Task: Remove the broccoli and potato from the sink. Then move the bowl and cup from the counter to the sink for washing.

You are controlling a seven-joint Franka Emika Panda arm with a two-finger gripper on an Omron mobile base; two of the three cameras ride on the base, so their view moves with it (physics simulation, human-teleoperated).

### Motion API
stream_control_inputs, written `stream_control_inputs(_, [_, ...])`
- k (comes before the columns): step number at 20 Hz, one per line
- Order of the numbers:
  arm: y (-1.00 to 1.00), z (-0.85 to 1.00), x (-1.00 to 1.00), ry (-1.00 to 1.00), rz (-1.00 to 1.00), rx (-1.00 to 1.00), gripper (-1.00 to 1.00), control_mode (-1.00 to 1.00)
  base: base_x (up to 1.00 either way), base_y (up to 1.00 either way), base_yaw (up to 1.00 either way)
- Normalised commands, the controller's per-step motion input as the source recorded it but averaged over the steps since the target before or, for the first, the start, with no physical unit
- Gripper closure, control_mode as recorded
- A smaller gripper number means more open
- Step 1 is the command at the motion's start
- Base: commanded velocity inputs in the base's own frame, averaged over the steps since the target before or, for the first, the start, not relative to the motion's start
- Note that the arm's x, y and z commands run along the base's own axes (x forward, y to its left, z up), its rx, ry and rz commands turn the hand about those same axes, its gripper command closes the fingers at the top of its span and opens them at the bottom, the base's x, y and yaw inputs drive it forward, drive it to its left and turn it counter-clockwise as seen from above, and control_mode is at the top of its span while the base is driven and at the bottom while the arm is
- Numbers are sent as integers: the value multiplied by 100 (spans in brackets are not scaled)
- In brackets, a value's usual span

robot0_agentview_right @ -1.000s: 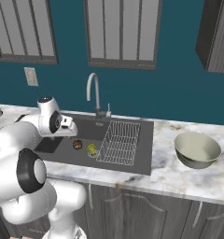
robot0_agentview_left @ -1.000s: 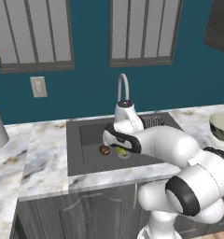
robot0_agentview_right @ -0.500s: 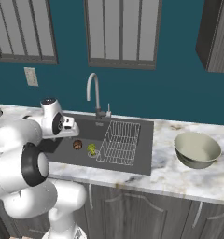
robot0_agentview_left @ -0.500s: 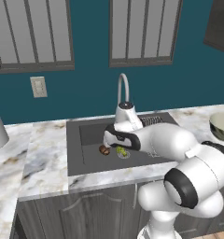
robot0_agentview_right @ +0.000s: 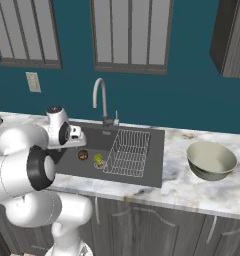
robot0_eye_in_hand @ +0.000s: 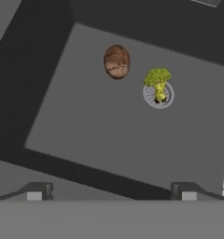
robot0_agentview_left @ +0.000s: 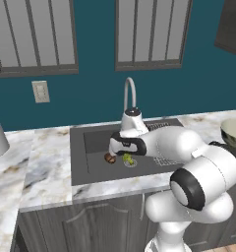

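Large rectangular dark grey recessed sink (robot0_agentview_right: 154, 150), set in white marble worktop (robot0_agentview_right: 192, 187) with grey-brown veining. Contents: small dark reddish-brown oval potato (robot0_eye_in_hand: 116, 61), lying on the basin floor; tiny yellow-green broccoli floret (robot0_eye_in_hand: 157, 83), lying on its side on the round drain, just beside the potato, apart from it. White wire rack (robot0_agentview_right: 127, 152) in the right half of the basin. Wide round cream bowl (robot0_agentview_right: 211, 160) on the worktop, right of the sink.

Claw (robot0_eye_in_hand: 111, 191): fingers spread fully wide, empty, above the basin.

Change since one second ago: arm has stretched further forward over the sink; vegetables and bowl unmoved.
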Motion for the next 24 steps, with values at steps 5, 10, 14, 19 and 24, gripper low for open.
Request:
stream_control_inputs(5, [0,-6,13,0,0,1,-100,-100,0,0,0])
stream_control_inputs(10, [2,-6,11,-4,0,0,-100,-100,0,0,0])
stream_control_inputs(14, [5,-9,12,-3,0,1,-100,-100,0,0,0])
stream_control_inputs(19, [3,-11,11,-1,0,2,-100,-100,0,0,0])
stream_control_inputs(24, [1,-11,8,-2,0,2,-100,-100,0,0,0])
